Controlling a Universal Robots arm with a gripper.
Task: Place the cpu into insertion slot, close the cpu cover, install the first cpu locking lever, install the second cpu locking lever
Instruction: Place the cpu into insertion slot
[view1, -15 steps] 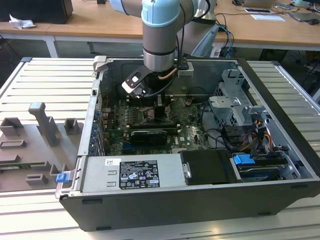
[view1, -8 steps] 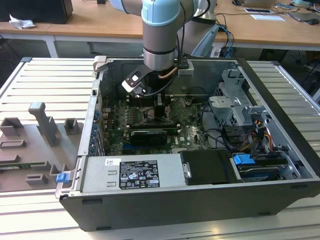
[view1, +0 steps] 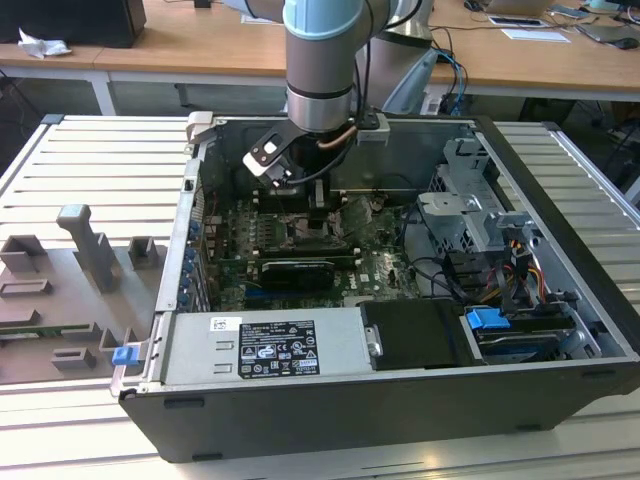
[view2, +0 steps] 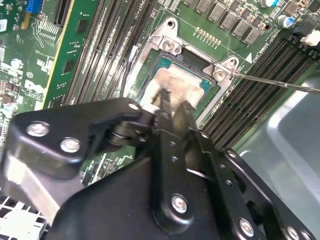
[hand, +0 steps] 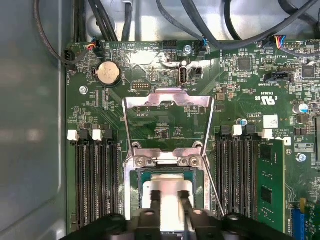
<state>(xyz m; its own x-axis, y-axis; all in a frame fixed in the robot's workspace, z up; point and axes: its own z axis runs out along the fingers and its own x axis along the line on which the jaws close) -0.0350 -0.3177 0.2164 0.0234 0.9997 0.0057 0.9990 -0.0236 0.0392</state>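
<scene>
Cpu (hand: 167, 186) lies in insertion slot (hand: 162, 160), end effector (hand: 170, 196) directly over it; it is half open, but whether it is moving cannot be told. Cpu cover (hand: 167, 97) stands open; closing and both locking steps are outstanding.

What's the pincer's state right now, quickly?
Pincer: half open, whether moving cannot be told, poised right over the cpu lying in the insertion slot.

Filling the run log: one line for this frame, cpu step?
gripper: down at cpu | cpu: in slot | cover: open, tilted back | lever: loose, not latched
</scene>
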